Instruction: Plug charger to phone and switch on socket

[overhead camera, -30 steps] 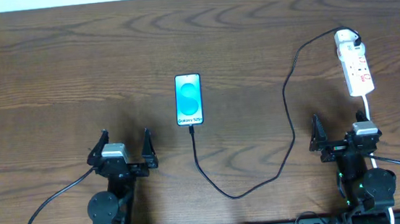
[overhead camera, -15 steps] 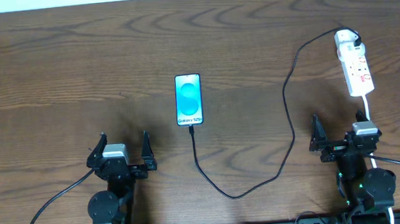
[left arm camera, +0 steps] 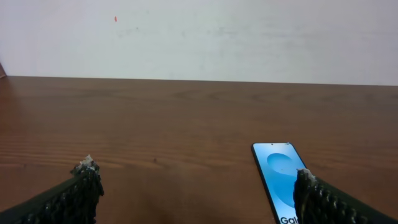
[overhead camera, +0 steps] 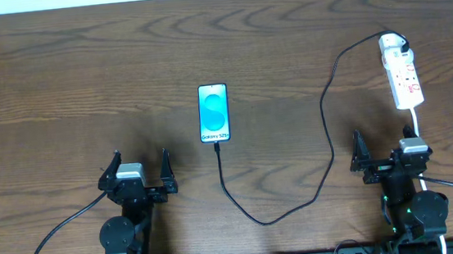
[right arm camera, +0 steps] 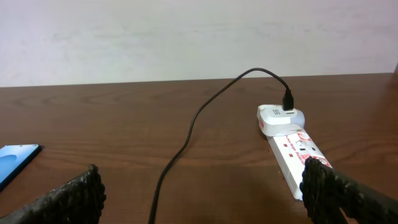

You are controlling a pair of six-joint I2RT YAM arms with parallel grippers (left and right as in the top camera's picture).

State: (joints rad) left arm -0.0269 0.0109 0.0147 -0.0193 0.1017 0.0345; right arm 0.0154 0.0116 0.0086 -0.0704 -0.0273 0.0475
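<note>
The phone (overhead camera: 214,112) lies flat at the table's middle, its blue-cyan screen lit; it also shows in the left wrist view (left arm camera: 280,177) and at the left edge of the right wrist view (right arm camera: 15,159). The black charger cable (overhead camera: 327,147) runs from the phone's near end in a loop to the white adapter head (overhead camera: 392,45), which sits in the far end of the white socket strip (overhead camera: 403,80), also seen in the right wrist view (right arm camera: 291,152). My left gripper (overhead camera: 140,169) and right gripper (overhead camera: 381,153) are open, empty, near the front edge.
The socket's white cord (overhead camera: 416,118) runs toward the front beside my right arm. A pale wall (left arm camera: 199,37) stands behind the wooden table (overhead camera: 66,83).
</note>
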